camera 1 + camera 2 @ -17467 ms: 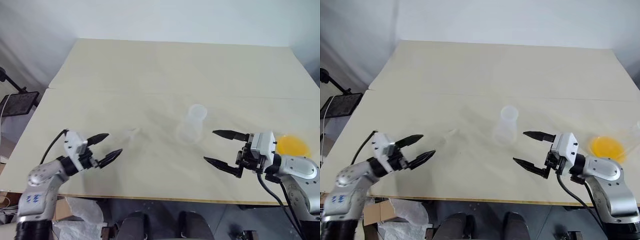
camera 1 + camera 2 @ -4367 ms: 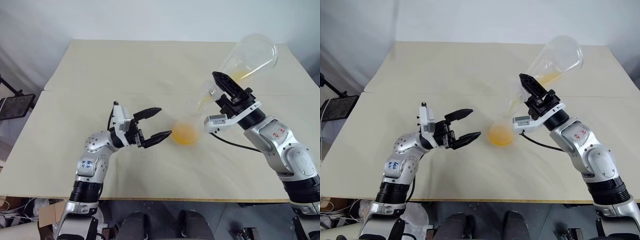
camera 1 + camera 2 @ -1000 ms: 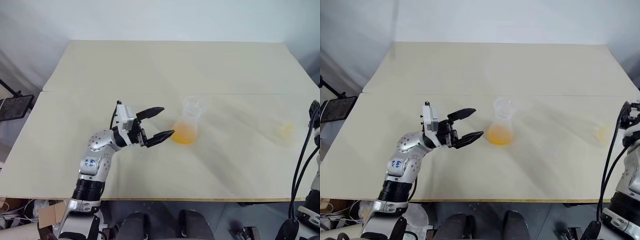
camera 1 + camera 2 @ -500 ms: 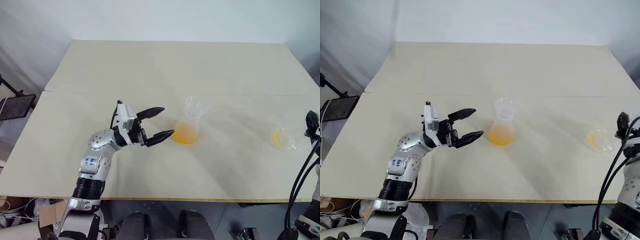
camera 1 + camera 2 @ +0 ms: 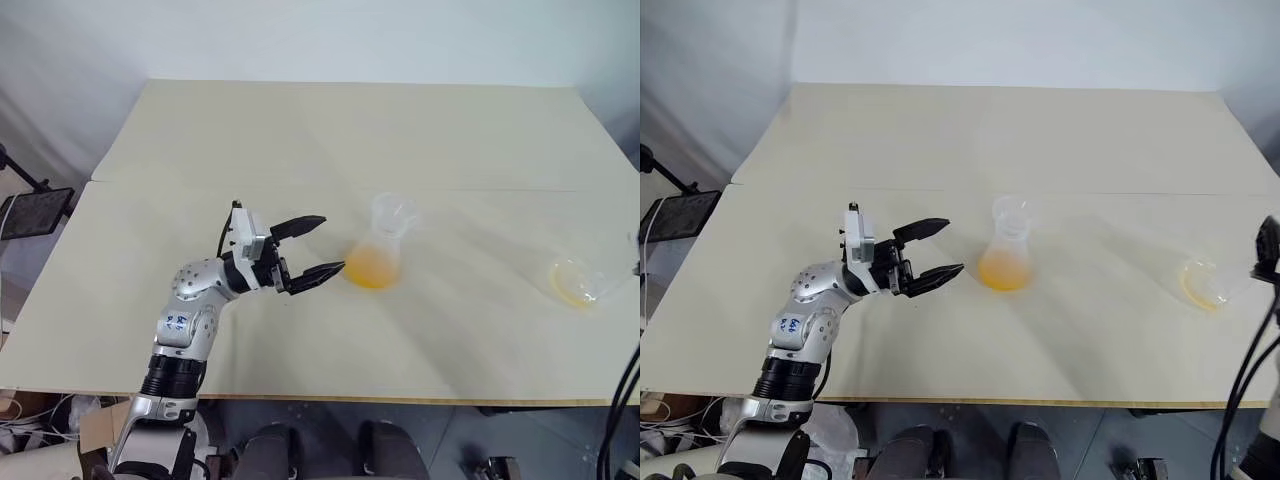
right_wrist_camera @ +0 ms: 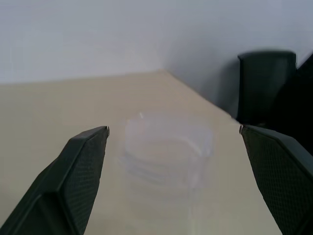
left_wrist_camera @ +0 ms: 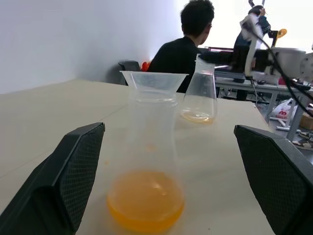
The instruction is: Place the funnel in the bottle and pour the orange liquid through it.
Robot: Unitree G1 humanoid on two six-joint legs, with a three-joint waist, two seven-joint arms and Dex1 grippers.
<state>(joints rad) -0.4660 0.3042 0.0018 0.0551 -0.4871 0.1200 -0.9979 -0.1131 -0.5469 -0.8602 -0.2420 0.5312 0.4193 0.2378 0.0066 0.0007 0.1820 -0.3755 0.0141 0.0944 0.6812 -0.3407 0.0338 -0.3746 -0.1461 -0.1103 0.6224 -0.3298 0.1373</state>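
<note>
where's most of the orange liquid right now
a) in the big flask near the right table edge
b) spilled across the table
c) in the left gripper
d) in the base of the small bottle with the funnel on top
d: the orange liquid pools in the base of the bottle, with the funnel seated in its neck, while the flask at the right table edge holds only a thin residue.

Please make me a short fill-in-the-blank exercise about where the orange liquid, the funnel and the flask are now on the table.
1. The funnel sits in the neck of the ____.
2. Most of the orange liquid now lies in the ____ of the bottle.
3. The conical flask stands near the robot's ____ edge of the table.
4. The left gripper is ____ and holds nothing.

Missing words: bottle; base; right; open
</note>
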